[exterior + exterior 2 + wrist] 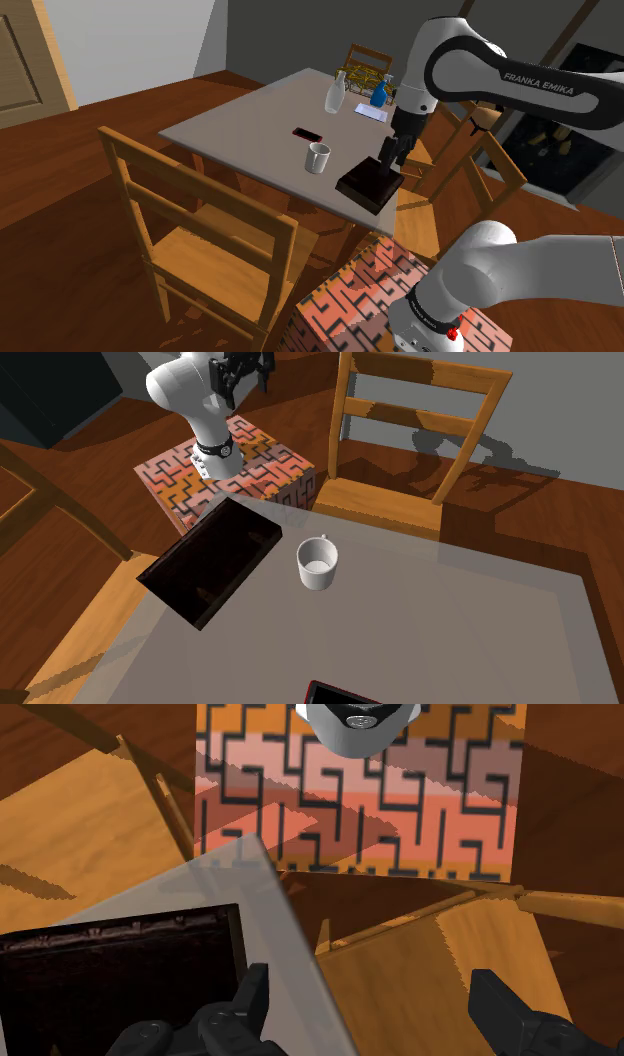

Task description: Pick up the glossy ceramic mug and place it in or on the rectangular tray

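Note:
The white glossy mug [318, 157] [318, 563] stands upright on the grey table [250, 125], its inside bare. Just beside it, at the table's corner nearest the stand, lies the dark rectangular tray [368, 185] [210, 559] [120, 974], with nothing in it. My black gripper [387, 163] [243, 370] [375, 1004] hangs above the tray's outer side and the table corner, pointing down. It is open, with its fingers wide apart and nothing between them. The mug is apart from the gripper, beyond the tray.
A black phone [307, 134] [340, 695] lies on the table past the mug. A clear bottle [335, 92], a blue spray bottle [379, 93] and a wooden rack stand at the far edge. Wooden chairs [200, 240] [410, 442] flank the table. The patterned stand [235, 467] [360, 804] sits below the corner.

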### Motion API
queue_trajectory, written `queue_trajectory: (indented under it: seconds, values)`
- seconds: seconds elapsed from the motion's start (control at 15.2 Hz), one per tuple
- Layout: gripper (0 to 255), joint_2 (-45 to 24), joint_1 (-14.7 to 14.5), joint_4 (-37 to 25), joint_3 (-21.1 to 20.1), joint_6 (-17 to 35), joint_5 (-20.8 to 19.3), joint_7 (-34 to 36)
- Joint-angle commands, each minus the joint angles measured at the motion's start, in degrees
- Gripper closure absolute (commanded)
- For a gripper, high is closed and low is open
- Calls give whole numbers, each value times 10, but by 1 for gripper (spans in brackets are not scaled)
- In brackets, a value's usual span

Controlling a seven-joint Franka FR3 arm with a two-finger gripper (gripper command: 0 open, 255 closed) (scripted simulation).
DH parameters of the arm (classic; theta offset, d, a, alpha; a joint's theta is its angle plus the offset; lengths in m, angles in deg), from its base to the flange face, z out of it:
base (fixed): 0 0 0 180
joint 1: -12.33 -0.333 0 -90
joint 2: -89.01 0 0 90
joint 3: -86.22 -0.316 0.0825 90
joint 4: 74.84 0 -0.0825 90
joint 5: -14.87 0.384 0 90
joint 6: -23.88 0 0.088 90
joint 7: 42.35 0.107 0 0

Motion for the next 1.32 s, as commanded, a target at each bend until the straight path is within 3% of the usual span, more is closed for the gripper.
queue_trajectory:
  seconds: [0.0, 0.66, 1.25]
  values:
    - [0, 0, 0, 0, 0, 0, 0, 0]
    - [0, -217, 10, -89, 61, 124, -20, -78]
    - [0, -424, 18, -234, 98, 179, 5, -153]
